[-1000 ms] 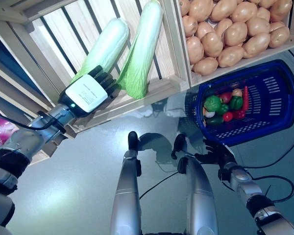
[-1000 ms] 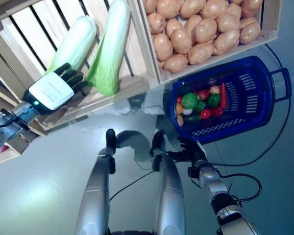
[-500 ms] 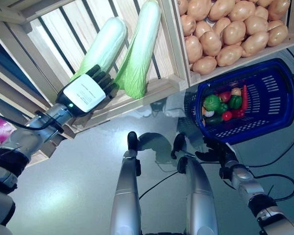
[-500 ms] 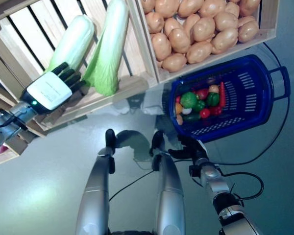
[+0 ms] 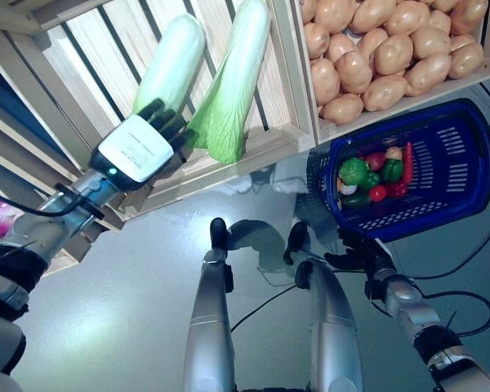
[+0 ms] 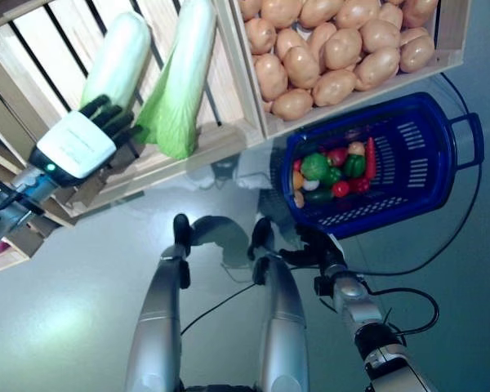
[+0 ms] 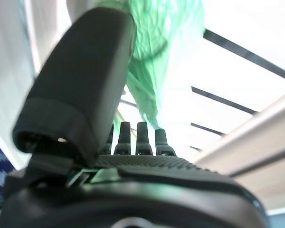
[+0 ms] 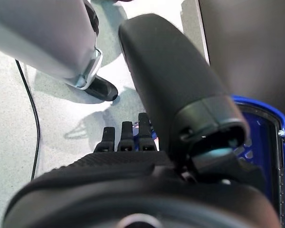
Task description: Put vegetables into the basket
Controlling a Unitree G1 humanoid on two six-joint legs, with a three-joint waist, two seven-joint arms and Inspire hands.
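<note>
Floor point(image 5: 131, 310): smooth pale grey, glossy, reflecting the stand above it. A slatted wooden stand rises at the far side, split into bins.

Left bin point(image 5: 265, 147): two long pale-green cabbages lying side by side on the slats, leafy ends toward the front lip. The left cabbage point(image 5: 173, 57) is the one the left hand point(image 5: 139, 147) is at; the right cabbage point(image 5: 237, 73) lies just beside it, its leaf tip just short of the lip's outer edge.

Right bin point(image 5: 298, 73): heaped with tan potatoes point(image 5: 384, 49).

Blue basket point(image 5: 465, 163) on the floor just below the potato bin, plastic, perforated walls. Inside, bunched at one end: small mixed vegetables point(image 5: 374, 175), green, red and orange pieces.

Left hand: fingers point(image 5: 159, 118) extended and laid against the leafy base of the left cabbage. Whether they actually close around it cannot be told; the wrist view shows straight fingers with green leaf beyond.

Right hand point(image 5: 361, 255): low, near the basket's front edge, not touching it, fingers relaxed and holding nothing.
</note>
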